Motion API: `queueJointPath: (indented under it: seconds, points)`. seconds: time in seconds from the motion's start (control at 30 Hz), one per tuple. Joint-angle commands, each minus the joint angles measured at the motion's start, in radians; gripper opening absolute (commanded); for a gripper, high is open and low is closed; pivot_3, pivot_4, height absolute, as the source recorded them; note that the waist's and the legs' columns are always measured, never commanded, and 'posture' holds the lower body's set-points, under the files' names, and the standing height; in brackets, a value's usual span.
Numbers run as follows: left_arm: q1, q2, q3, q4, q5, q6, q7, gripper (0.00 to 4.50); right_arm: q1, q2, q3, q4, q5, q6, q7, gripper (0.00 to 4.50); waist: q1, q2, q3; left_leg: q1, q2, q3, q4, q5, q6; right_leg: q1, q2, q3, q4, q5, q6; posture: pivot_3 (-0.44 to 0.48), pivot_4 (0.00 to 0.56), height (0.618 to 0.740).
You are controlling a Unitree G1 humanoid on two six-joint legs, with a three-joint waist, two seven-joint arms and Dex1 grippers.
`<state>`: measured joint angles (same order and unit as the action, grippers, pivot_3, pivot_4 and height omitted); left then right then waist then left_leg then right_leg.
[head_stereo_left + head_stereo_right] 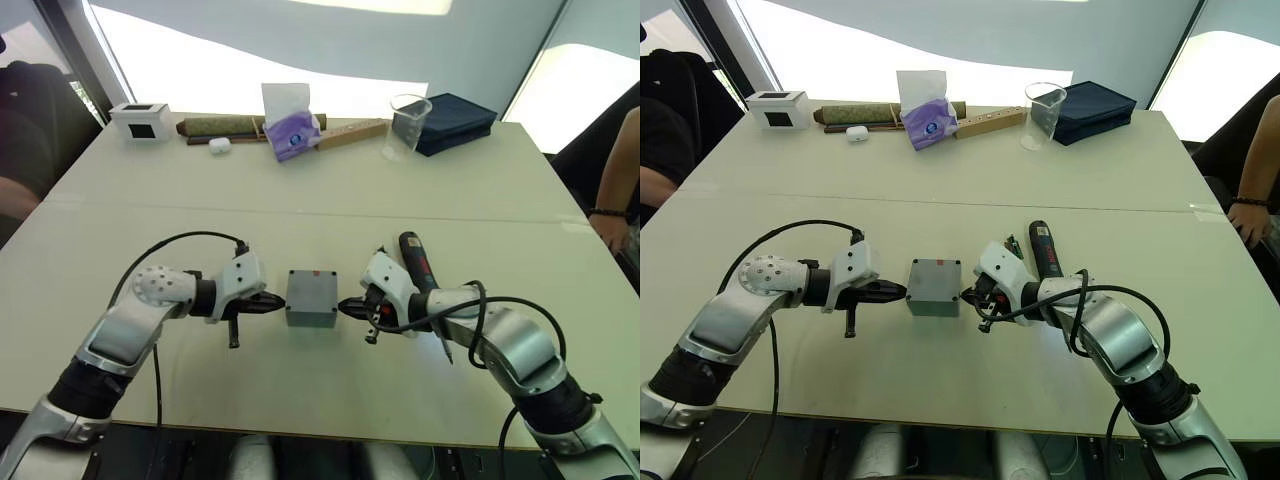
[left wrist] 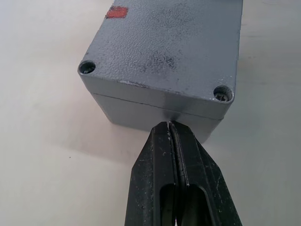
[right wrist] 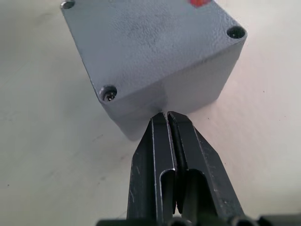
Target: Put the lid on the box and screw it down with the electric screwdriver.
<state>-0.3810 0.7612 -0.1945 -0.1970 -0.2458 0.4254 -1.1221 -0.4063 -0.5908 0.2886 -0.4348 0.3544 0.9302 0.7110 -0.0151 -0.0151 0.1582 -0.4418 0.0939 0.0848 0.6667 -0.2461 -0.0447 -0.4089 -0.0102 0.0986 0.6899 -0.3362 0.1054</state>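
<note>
The grey lid (image 1: 312,288), with its small red mark, sits flush on the grey box (image 1: 311,317) at the table's middle front. My left gripper (image 1: 281,305) is shut and empty, its tip touching the box's left side at the lid seam (image 2: 168,118). Shut and empty too, my right gripper (image 1: 343,306) touches the box's right side (image 3: 165,113). A screw head shows in each front corner hole (image 3: 109,93). Behind my right gripper the black electric screwdriver (image 1: 415,262) lies on the table, partly under my right arm.
Along the far edge stand a white box with a black window (image 1: 140,120), a rolled mat (image 1: 220,127), a purple tissue pack (image 1: 290,128), a clear cup (image 1: 406,127) and a dark blue pouch (image 1: 455,120). A person's arm (image 1: 612,200) rests at the right edge.
</note>
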Motion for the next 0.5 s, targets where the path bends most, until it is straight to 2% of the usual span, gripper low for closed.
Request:
queueJointPath:
  seconds: [0.03,0.17,0.27,0.43,0.5]
  points:
    - [-0.007,0.044,0.095,-0.080,-0.073,0.015,-0.031,0.00,-0.030,-0.018,-0.077,-0.028,-0.011,-0.027,-0.026,0.04,0.001,0.000,0.000,0.000,0.000,0.000,0.000,0.000,0.000,0.000,0.000,0.000,0.000,0.000,0.000,0.000,0.150,0.721]
    - [-0.036,0.060,0.142,-0.112,-0.127,0.052,-0.033,0.00,-0.032,-0.020,-0.141,-0.013,-0.009,-0.021,-0.061,0.04,0.002,0.000,0.000,0.000,0.000,0.000,0.000,0.000,0.000,0.000,0.000,0.000,0.000,0.000,0.000,0.000,0.150,0.721]
    - [-0.093,0.052,0.147,-0.114,-0.131,0.060,-0.014,0.00,-0.037,0.012,-0.203,0.033,-0.014,-0.001,-0.127,0.73,0.003,0.000,0.000,0.000,0.000,0.000,0.000,0.000,0.000,0.000,0.000,0.000,0.000,0.000,0.000,0.000,0.150,0.721]
    - [-0.156,0.016,0.106,-0.105,-0.115,0.052,0.014,0.00,-0.068,0.051,-0.197,0.111,-0.061,0.003,-0.209,2.94,0.000,0.000,0.000,0.000,0.000,0.000,0.000,0.000,0.000,0.000,0.000,0.000,0.000,0.000,0.000,0.000,0.150,0.721]
    - [-0.168,0.002,0.094,-0.104,-0.110,0.053,0.023,0.00,-0.081,0.059,-0.191,0.133,-0.075,0.001,-0.229,3.63,-0.002,0.000,0.000,0.000,0.000,0.000,0.000,0.000,0.000,0.000,0.000,0.000,0.000,0.000,0.000,0.000,0.150,0.721]
